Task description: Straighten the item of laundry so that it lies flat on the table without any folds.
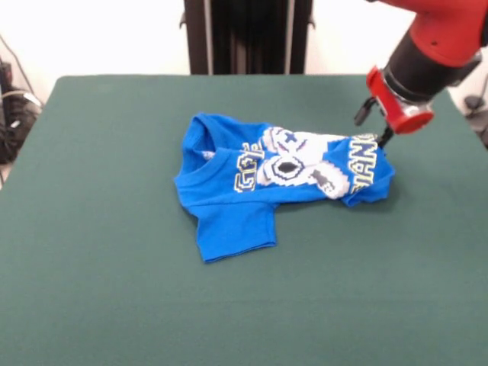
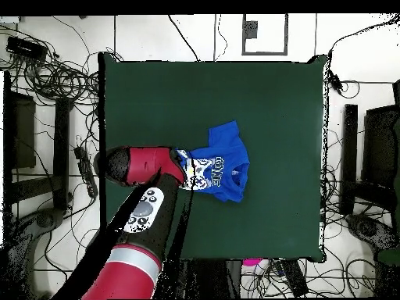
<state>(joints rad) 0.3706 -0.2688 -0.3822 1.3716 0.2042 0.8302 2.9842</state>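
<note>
The item of laundry (image 1: 229, 206) is a bright blue T-shirt lying crumpled near the middle of the dark green table (image 1: 114, 290). Its printed chest is bunched into folds, one sleeve lies spread toward the front, and the lettering is broken up by creases. My gripper (image 1: 383, 138) hangs from the red wrist and is down at the shirt's right-hand edge, touching or just above the bunched cloth. In the overhead view the shirt (image 2: 223, 166) lies right of the red wrist, which covers the gripper (image 2: 182, 169) and the shirt's left edge. The table (image 2: 273, 94) extends well beyond the shirt.
The robot's black pedestal (image 1: 245, 34) stands behind the table's far edge. In the overhead view the red arm (image 2: 137, 234) crosses the table's lower left corner. Cables (image 2: 55, 74) and dark equipment (image 2: 379, 148) lie on the floor around the table.
</note>
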